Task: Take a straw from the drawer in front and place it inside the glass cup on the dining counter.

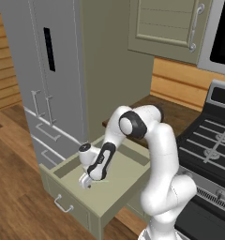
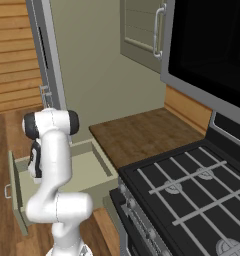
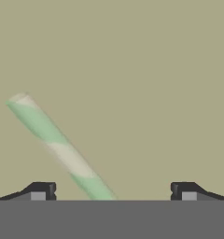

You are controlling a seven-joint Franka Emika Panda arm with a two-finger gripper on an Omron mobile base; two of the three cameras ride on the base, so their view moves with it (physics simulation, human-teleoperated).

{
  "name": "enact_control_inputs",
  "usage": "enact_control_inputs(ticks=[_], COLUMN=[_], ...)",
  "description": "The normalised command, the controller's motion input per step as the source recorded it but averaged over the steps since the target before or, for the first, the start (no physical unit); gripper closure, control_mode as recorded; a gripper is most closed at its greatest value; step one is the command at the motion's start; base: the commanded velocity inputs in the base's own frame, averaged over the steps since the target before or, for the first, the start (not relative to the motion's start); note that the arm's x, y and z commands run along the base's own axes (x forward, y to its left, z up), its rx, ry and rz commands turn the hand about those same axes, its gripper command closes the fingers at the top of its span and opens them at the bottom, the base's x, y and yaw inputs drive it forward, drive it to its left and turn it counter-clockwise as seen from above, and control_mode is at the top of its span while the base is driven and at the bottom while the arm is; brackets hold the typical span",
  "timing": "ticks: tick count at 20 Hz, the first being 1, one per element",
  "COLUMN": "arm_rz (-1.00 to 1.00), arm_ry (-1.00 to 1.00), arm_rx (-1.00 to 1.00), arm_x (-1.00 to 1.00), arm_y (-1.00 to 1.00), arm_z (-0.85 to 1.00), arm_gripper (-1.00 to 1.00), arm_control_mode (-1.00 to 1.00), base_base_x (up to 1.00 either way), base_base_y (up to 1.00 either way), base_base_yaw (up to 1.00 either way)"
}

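The sage-green drawer (image 1: 70,199) stands pulled out in front of the base, and the straw lies on its flat floor (image 2: 87,170). My gripper (image 1: 85,182) hangs low inside it, near the front left part, pointing down. In the hand view the straw (image 3: 58,144), striped pale green and white, lies flat on the drawer floor. It runs slantwise from the upper left down to a spot between my fingertips (image 3: 39,190), closer to the left one. My gripper (image 3: 113,191) is open, with both tips well apart from the straw. The glass cup and the dining counter are out of view.
A grey fridge (image 1: 48,70) with drawer handles rises left of the drawer. A brown wood countertop (image 2: 142,132) lies behind the drawer, next to the black stove (image 2: 192,185). Wall cabinets (image 1: 170,28) and a microwave (image 2: 212,45) hang overhead. Wood floor (image 1: 16,187) spreads to the left.
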Motion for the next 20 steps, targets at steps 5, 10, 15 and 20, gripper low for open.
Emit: enact_control_inputs(ticks=[5,10,15,20], arm_rz=[0.07,0.08,0.11,0.12], arm_ry=[0.0,0.0,0.0,0.01], arm_rx=[0.0,-0.01,-0.04,-0.01], arm_x=[0.1,0.1,0.03,0.0], arm_y=[0.08,0.05,0.04,0.01], arm_z=[-0.33,-0.35,-0.49,-0.56], arm_gripper=[-1.0,-1.0,-1.0,-1.0], arm_control_mode=[-1.0,-1.0,-1.0,-1.0], base_base_x=[0.0,0.0,0.0,0.0], base_base_y=[0.0,0.0,0.0,0.0], base_base_yaw=[0.0,0.0,0.0,0.0])
